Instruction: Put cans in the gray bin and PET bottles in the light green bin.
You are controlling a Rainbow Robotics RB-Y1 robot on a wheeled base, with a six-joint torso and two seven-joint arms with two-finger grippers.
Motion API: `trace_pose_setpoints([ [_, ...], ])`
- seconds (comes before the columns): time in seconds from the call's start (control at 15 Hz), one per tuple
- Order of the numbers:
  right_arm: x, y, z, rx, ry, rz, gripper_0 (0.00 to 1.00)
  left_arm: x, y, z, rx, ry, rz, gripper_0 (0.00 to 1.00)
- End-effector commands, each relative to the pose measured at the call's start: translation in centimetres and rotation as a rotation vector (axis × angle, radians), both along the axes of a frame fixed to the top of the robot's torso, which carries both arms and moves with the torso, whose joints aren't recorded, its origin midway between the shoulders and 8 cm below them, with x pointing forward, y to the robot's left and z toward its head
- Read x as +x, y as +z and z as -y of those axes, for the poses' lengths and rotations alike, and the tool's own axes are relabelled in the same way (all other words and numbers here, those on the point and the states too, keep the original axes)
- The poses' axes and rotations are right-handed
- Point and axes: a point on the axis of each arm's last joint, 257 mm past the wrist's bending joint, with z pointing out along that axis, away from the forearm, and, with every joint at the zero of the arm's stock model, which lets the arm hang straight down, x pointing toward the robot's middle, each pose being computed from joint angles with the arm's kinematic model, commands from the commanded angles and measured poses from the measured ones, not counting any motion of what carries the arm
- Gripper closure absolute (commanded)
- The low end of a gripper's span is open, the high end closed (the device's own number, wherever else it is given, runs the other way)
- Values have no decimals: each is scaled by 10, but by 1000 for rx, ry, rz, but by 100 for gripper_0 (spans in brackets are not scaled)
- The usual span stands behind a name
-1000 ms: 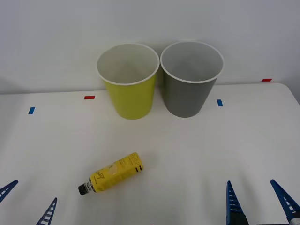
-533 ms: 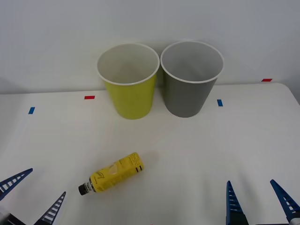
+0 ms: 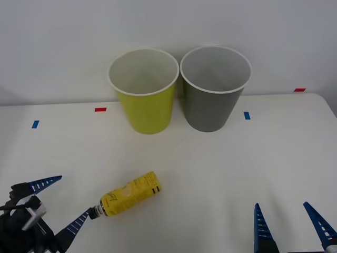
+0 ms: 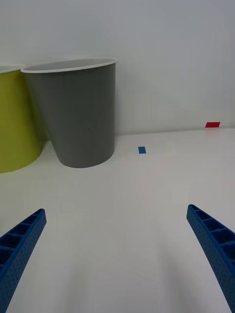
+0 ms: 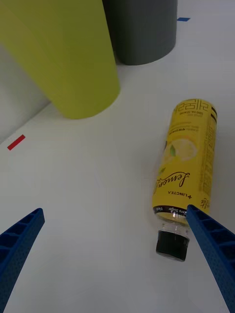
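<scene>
Left pincer (image 3: 60,206), spread wide, flanks the black-capped end of the bottle (image 3: 126,194) lying on the bench (image 3: 221,163), apparently lining up a grasp; green bin (image 3: 145,92) stands beyond. Right pincer (image 3: 289,224) idles wide.

Yellow bottle (image 5: 188,168) is lying on its side on the white table (image 5: 88,210), black cap (image 5: 172,243) pointing toward the camera; left gripper (image 5: 117,254) is sitting wide open, one blue finger (image 5: 215,249) just beside the cap; lime bin (image 5: 58,54) and gray bin (image 5: 142,29) are standing side by side beyond the bottle; red tape mark (image 5: 16,142) and blue tape mark (image 5: 183,19) are lying on the table.
</scene>
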Motion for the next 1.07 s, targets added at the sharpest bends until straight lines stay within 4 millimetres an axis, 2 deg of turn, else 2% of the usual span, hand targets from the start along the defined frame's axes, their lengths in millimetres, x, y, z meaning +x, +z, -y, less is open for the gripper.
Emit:
trace_pose_setpoints([
  [0.07, 0, 0, 0, 0, 0, 0, 0, 1, 8, 16, 95, -34, -62, 0],
  [0.27, 0, 0, 0, 0, 0, 0, 0, 8, 16, 22, 179, -43, -94, 0],
  [0.47, 0, 0, 0, 0, 0, 0, 0, 1, 20, 39, 176, -63, -174, 0],
  [0.67, 0, 0, 0, 0, 0, 0, 0, -6, 17, 45, 201, -83, -261, 0],
  [0.93, 0, 0, 0, 0, 0, 0, 0, -2, 17, 50, 266, -121, -308, 0],
  [1.07, 0, 0, 0, 0, 0, 0, 0, -2, 13, 60, 300, -150, -327, 0],
])
